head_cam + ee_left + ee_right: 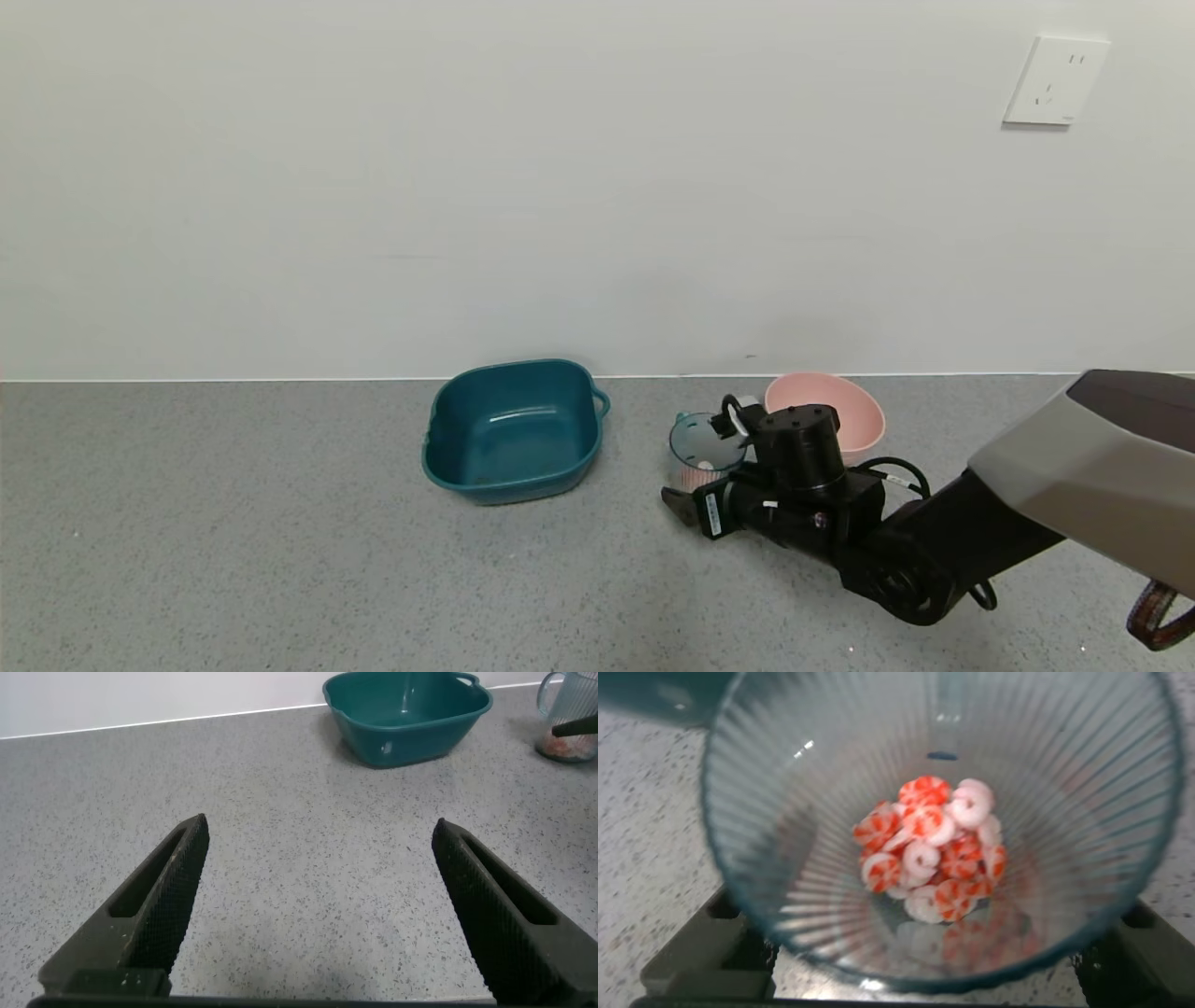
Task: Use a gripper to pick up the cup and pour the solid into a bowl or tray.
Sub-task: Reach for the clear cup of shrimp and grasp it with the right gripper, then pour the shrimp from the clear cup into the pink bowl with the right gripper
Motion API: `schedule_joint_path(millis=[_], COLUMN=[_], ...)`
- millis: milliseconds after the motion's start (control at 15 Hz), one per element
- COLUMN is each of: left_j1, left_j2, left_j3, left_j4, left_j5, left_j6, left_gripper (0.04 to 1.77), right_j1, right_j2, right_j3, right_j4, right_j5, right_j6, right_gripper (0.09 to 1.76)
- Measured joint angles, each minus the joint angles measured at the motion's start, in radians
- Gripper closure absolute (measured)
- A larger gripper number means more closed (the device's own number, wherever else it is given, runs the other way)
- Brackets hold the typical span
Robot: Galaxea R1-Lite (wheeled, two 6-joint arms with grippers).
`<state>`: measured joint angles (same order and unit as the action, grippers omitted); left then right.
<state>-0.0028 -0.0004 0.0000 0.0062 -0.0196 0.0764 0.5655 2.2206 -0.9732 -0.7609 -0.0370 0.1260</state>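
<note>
The blue-green ribbed cup (pixel 705 443) stands upright on the grey counter, just left of the pale pink bowl (pixel 840 411). In the right wrist view the cup (pixel 785 812) fills the picture, with the pink-red and white solid (pixel 934 854) heaped at its bottom. My right gripper (pixel 695 485) is low on the counter with its jaws wide apart on either side of the cup's base; one finger (pixel 691 961) shows beside the cup. My left gripper (pixel 320 831) is open and empty over bare counter, out of the head view.
A dark teal basin (pixel 512 434) with handles stands left of the cup; it also shows in the left wrist view (pixel 406 719). A white wall runs close behind the bowl and the basin. The counter (pixel 280 560) stretches to the left and front.
</note>
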Motion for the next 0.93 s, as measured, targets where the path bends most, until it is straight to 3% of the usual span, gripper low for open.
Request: schedule_joint_path(millis=[133, 267, 333, 933], left_j1=[0.000, 0.000, 0.000, 0.000], left_j2=[0.000, 0.000, 0.000, 0.000], left_j3=[0.000, 0.000, 0.000, 0.000], left_j4=[0.000, 0.000, 0.000, 0.000], left_j5=[0.000, 0.000, 0.000, 0.000], left_j6=[0.000, 0.000, 0.000, 0.000], left_gripper=[0.09, 0.09, 0.09, 0.09], right_j1=[-0.002, -0.002, -0.003, 0.003], right_j2=[0.007, 0.010, 0.010, -0.024], right_j3=[-0.005, -0.009, -0.010, -0.033], right_j4=[-0.004, -0.005, -0.006, 0.033], right_j5=[-0.016, -0.016, -0.016, -0.019], right_j6=[0.000, -0.001, 0.000, 0.000], right_gripper=[0.14, 0.43, 0.49, 0.52])
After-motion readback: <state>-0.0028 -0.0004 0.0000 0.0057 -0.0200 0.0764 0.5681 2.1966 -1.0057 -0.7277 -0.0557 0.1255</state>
